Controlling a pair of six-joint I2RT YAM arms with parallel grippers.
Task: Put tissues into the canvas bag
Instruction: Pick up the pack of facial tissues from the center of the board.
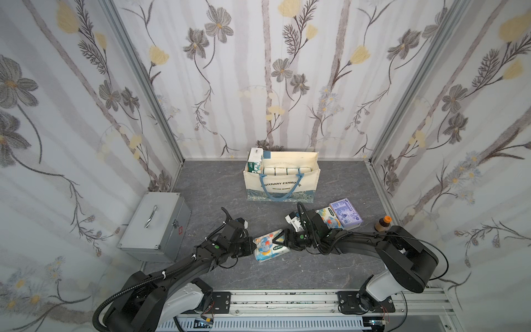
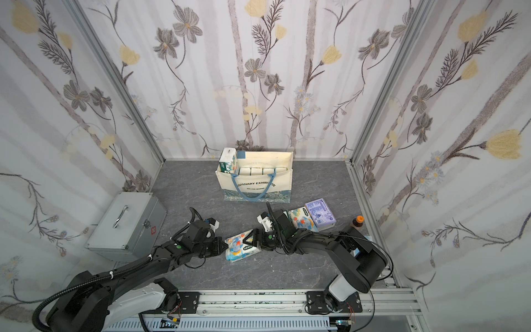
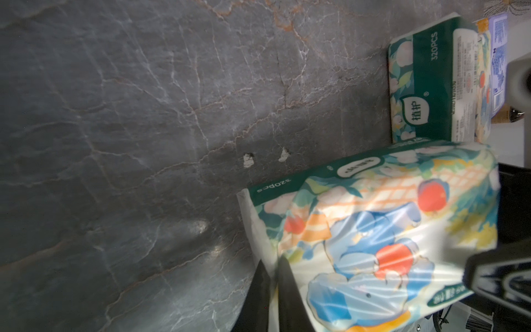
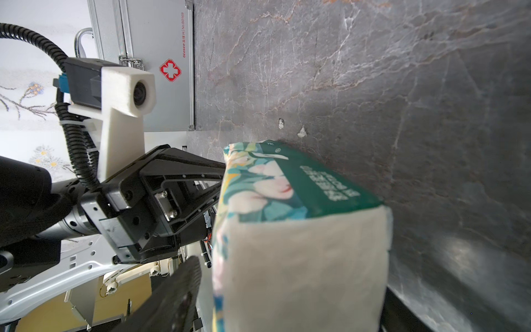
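My left gripper [image 3: 273, 262] is pinched tight on the end seam of the elephant tissue pack [image 1: 264, 247]. My right gripper [image 1: 276, 241] stands wide, jaws straddling the pack's opposite end with one finger just off the wrap. Both arms reach low and inward, wrists head-on, and the canvas bag [image 1: 281, 186] stands well beyond both grippers.
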